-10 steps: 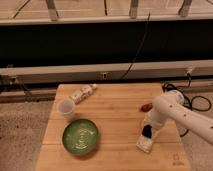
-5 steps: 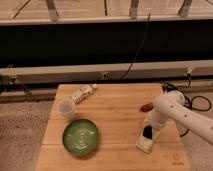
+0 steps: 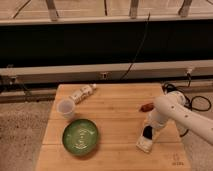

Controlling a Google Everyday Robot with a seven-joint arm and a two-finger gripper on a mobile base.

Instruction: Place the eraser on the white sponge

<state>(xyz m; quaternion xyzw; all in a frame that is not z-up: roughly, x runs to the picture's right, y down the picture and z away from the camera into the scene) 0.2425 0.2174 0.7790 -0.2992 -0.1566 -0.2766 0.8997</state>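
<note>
The white sponge [image 3: 144, 145] lies flat on the wooden table [image 3: 115, 115] near its front right. My gripper [image 3: 148, 133] hangs from the white arm [image 3: 175, 112] and points down, right over the sponge's far end. A small dark shape shows at the gripper's tip, touching or just above the sponge. I cannot tell if it is the eraser or part of the gripper.
A green bowl [image 3: 80, 136] sits at the front left, with a translucent white cup [image 3: 65, 108] behind it. A small pale bottle [image 3: 82, 94] lies on its side at the back left. A small reddish-brown object [image 3: 146, 106] lies beside the arm. Cables run off the right edge.
</note>
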